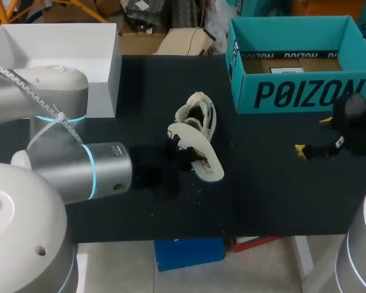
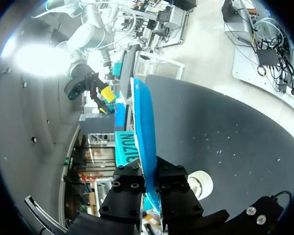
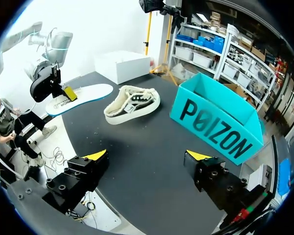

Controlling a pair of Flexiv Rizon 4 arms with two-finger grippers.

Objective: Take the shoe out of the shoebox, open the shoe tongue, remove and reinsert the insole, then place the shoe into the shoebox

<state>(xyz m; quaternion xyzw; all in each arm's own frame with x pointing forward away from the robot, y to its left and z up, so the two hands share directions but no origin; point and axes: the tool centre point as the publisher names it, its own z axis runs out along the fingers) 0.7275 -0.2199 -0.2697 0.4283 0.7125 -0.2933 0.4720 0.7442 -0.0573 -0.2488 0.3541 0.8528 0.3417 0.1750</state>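
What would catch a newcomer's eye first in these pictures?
The pale shoe lies in the middle of the table, and beside it the left gripper is shut on the insole, which is out of the shoe. The teal shoebox stands open at the far right corner, with the right gripper open near it.

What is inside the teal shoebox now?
The shoebox shows only bare brown floor and a small white label at the back; its near wall hides the floor's front. The shoe lies outside on the table; my left hand holds the insole.
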